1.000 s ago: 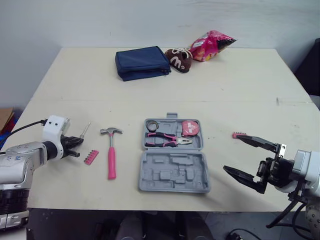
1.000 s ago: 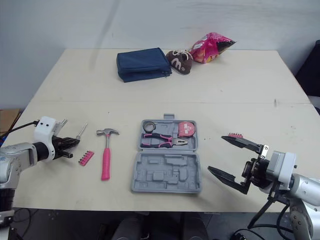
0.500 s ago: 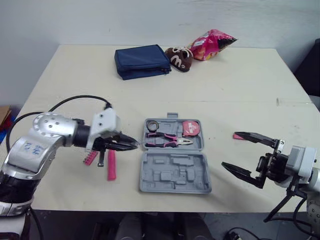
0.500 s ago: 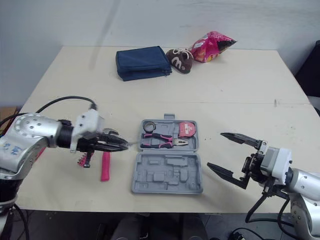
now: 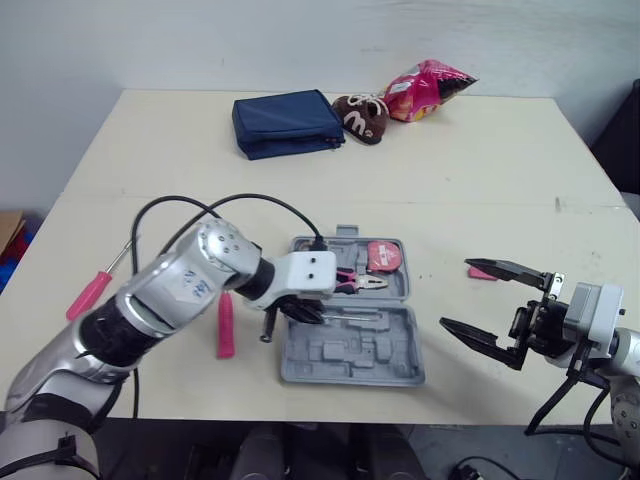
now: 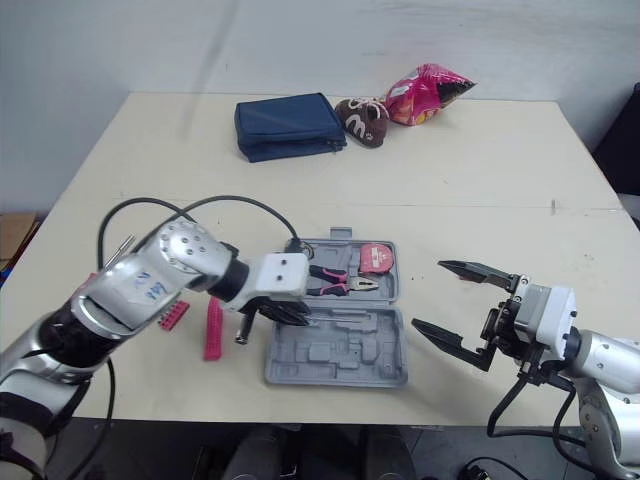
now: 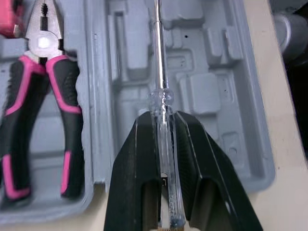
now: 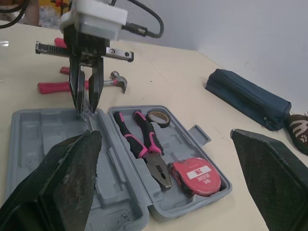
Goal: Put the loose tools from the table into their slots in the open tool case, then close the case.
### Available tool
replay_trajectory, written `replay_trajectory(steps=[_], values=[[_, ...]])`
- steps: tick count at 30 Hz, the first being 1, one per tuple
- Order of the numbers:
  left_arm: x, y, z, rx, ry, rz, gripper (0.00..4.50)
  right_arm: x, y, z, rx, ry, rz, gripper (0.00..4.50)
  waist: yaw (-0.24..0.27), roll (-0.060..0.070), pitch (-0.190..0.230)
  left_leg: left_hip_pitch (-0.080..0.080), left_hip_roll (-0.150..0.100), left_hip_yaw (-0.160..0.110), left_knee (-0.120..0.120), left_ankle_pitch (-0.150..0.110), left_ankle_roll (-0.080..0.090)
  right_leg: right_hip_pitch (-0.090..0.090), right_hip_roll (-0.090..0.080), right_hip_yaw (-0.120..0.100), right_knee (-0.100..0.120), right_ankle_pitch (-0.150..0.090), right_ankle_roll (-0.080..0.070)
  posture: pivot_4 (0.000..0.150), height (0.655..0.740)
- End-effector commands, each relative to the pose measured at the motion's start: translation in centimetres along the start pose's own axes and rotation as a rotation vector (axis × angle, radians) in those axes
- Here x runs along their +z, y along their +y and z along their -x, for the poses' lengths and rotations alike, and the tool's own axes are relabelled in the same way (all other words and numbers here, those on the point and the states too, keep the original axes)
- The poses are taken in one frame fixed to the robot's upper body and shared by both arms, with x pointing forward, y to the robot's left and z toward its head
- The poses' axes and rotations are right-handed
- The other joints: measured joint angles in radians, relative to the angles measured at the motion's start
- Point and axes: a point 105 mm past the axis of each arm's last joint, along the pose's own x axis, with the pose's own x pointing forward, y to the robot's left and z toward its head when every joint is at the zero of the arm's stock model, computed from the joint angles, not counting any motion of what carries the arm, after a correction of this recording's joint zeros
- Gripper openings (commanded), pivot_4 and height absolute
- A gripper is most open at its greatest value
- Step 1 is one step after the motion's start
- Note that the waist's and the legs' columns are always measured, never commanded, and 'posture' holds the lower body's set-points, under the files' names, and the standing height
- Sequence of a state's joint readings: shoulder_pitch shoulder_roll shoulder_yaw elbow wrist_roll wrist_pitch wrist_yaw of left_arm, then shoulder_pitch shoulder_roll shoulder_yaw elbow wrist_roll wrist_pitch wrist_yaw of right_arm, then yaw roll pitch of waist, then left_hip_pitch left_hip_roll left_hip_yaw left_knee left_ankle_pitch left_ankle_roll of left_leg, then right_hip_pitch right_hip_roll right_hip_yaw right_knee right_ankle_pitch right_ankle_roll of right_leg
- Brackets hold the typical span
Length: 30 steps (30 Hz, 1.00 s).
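1. The table (image 5: 480, 170) fills most of your head view. The open tool case (image 5: 400, 365) lies at lower centre, with pliers (image 7: 65, 91) and a tape measure (image 5: 381, 256) in its upper half.
2. Your left gripper (image 7: 162, 120) hangs over the case's lower half, clamped on a clear-handled screwdriver (image 7: 157, 57). The shaft runs along the moulded slots (touching or not, I cannot tell).
3. Your right gripper (image 5: 456, 293) sits at lower right, fingers spread wide, holding nothing.
4. The hammer (image 5: 226, 325) lies just left of the case.
5. A pink-handled screwdriver (image 5: 90, 293) lies at the left edge of the frame.
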<state>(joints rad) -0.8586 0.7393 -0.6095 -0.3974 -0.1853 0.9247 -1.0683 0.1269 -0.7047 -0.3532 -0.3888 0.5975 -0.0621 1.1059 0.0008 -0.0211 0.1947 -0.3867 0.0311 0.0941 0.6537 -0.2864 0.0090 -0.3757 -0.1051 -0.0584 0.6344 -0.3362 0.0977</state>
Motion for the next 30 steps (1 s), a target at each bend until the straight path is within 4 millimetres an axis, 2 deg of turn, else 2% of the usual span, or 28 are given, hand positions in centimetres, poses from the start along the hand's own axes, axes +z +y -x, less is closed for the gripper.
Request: replay_trajectory(steps=[1,7,17,30], values=[[0.2,0.7,0.4,0.046,0.04,-0.037,0.04,0.5,0.3,0.0,0.004,-0.013,0.028,4.5,-0.001,0.0,0.0,0.0,0.0,0.0,0.0,0.0,0.0,0.0,0.0,0.0,0.0,0.0,0.0,0.15,0.74],[-0.1,1.6,-0.4,0.094,0.082,-0.051,0.04,0.0,0.9,0.8,-0.008,-0.008,0.033,4.5,0.002,0.0,0.0,0.0,0.0,0.0,0.0,0.0,0.0,0.0,0.0,0.0,0.0,0.0,0.0,0.15,0.74],[-0.4,1.6,-1.7,0.085,0.107,-0.067,0.04,-0.7,1.8,2.2,-0.022,0.0,0.035,4.5,0.001,0.0,0.0,0.0,0.0,0.0,0.001,0.0,0.0,0.0,0.0,0.0,0.001,0.0,0.0,0.15,0.74],[-0.6,1.9,-3.2,0.103,0.117,-0.065,0.04,-0.8,1.9,2.4,-0.029,-0.003,0.035,4.5,0.006,0.0,0.0,0.0,0.0,-0.001,0.004,0.0,0.0,0.001,-0.003,0.0,0.003,0.0,0.0,0.15,0.74]])
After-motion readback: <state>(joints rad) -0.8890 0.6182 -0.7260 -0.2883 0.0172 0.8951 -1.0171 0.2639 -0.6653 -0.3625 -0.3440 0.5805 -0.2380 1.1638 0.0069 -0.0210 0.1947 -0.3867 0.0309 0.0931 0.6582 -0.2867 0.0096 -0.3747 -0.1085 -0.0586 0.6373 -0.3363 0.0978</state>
